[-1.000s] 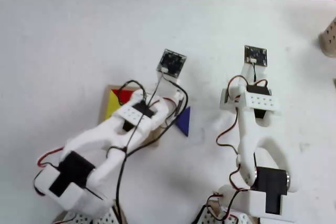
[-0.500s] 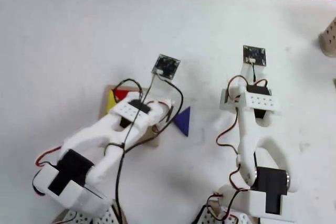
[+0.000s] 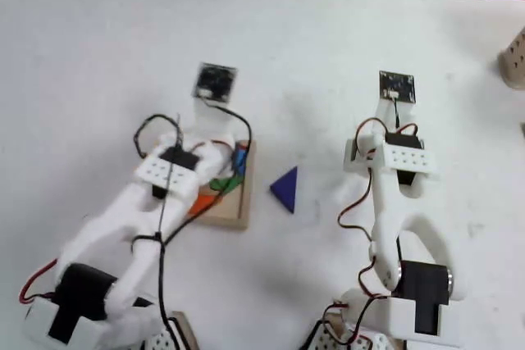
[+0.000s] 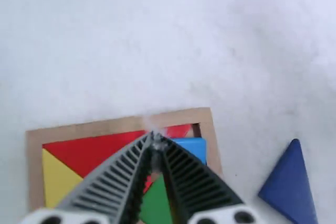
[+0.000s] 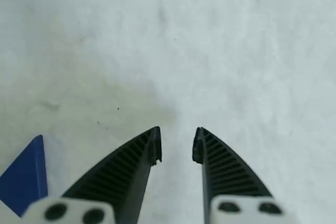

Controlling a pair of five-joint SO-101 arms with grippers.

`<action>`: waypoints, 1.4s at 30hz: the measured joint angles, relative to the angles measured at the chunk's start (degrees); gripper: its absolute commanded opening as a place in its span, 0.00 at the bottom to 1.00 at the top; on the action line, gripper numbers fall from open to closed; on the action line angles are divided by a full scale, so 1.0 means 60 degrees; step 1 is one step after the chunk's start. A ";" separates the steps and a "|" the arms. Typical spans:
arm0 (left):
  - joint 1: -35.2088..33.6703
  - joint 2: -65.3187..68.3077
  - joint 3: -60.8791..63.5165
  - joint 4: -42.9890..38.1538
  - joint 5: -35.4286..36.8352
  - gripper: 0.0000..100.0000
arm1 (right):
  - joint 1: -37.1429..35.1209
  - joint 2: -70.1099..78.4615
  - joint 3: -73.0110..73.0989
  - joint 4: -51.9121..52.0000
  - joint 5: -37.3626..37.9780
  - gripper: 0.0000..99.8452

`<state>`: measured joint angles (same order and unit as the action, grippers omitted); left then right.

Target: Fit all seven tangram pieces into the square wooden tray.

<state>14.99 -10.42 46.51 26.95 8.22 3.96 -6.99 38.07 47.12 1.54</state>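
The square wooden tray (image 4: 117, 126) (image 3: 236, 217) holds red (image 4: 89, 149), yellow (image 4: 56, 181), light blue (image 4: 191, 146), green (image 4: 157, 203) and orange (image 3: 205, 201) pieces. My left gripper (image 4: 154, 140) hangs over the tray with its fingers shut and nothing between them; that arm (image 3: 168, 171) covers much of the tray in the high view. A dark blue triangle (image 3: 285, 188) (image 4: 289, 182) (image 5: 23, 178) lies on the table just right of the tray. My right gripper (image 5: 176, 143) hovers open over bare table to the right of the triangle.
The white table (image 3: 98, 63) is bare to the far side and left. A pale perforated object (image 3: 513, 59) stands at the right edge. Both arm bases (image 3: 410, 293) sit at the near edge.
The left arm has swung left across the tray, uncovering the tray's right side and the orange, green and light blue pieces. The right arm and the blue triangle stayed put.
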 measured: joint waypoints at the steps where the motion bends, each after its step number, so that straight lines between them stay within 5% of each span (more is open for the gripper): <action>1: 0.0000 0.0000 0.0000 0.0000 -0.0044 0.06 | 0.0000 0.0000 0.0000 0.0000 0.0000 0.11; 7: 0.0000 0.0000 0.0000 0.0615 -0.0366 0.29 | 0.0000 0.0000 0.0000 0.0000 0.0000 0.11; 42: 0.0073 0.2110 -0.1509 0.1084 0.0352 0.29 | 0.0000 0.0000 0.0000 0.0000 0.0000 0.11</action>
<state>15.43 2.24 37.45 33.45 10.33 3.96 -6.99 38.07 47.12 1.54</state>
